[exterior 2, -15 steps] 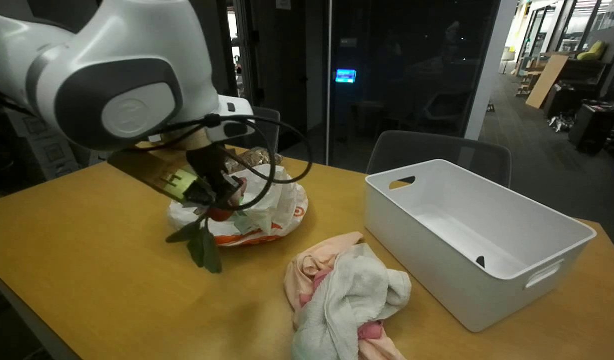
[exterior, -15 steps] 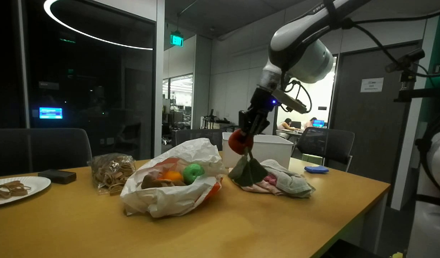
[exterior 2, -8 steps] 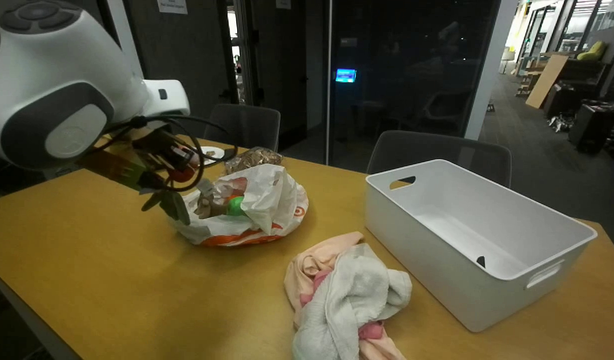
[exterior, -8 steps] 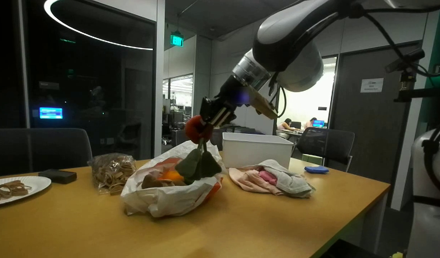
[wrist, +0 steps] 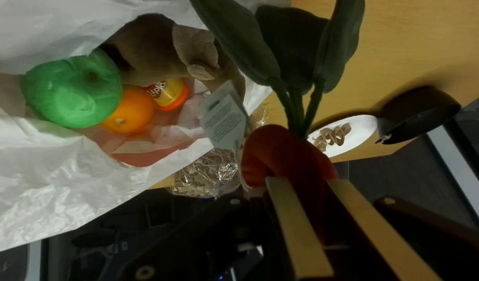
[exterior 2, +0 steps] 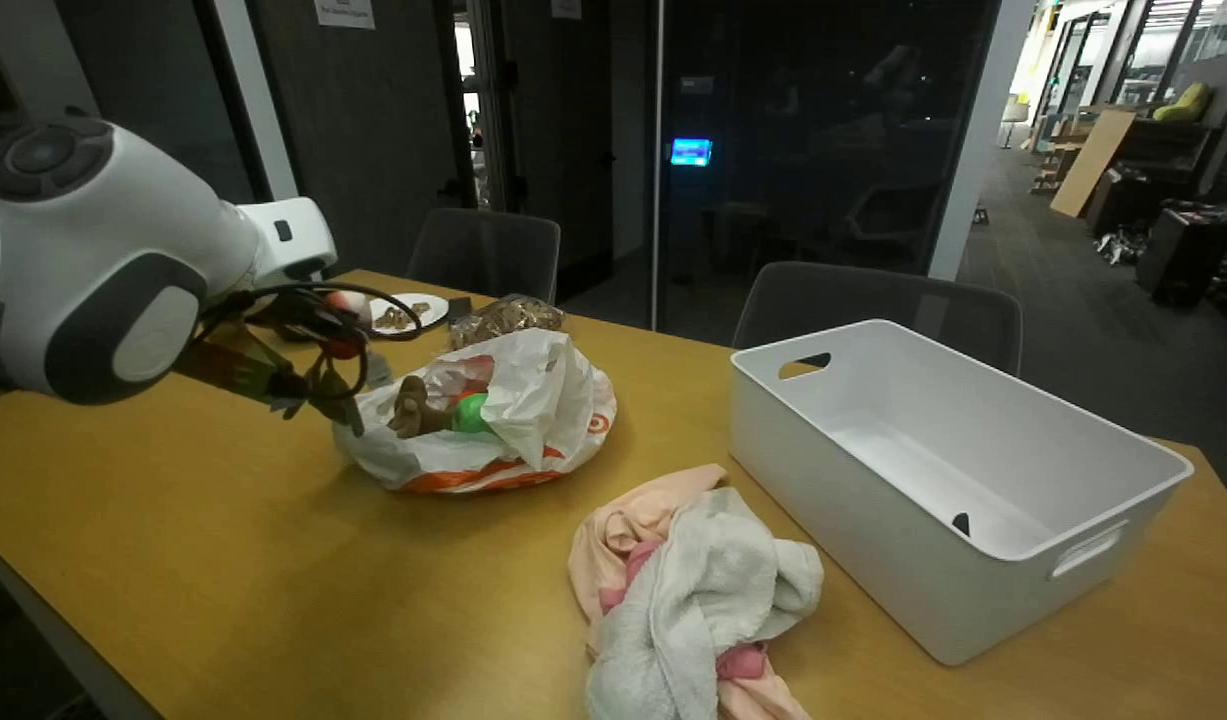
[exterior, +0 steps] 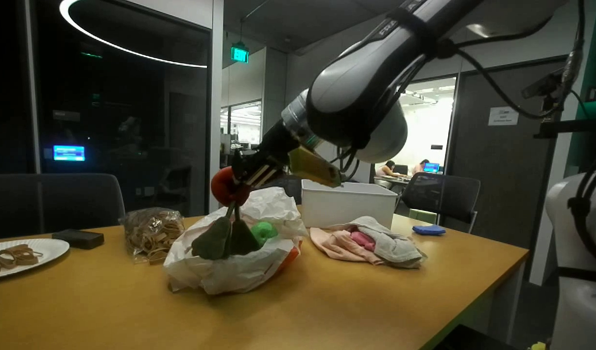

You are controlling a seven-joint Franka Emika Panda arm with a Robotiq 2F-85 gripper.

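While the jaws are clenched on a red plush toy (wrist: 278,152), its rounded body sits between and just beyond their tips, and its dark green leaves (exterior: 212,240) hang below them in both exterior views. Jaws and toy are held above the desk (exterior: 356,301), near the rim of a crumpled white bag (exterior: 215,277); whether the leaves touch the bag I cannot tell. Inside that bag, the wrist view shows a green fruit (wrist: 75,91), an orange fruit (wrist: 132,111), a small yellow tub (wrist: 170,93) and a brown plush piece (wrist: 151,50). A paper tag (wrist: 225,123) hangs beside the toy's red body.
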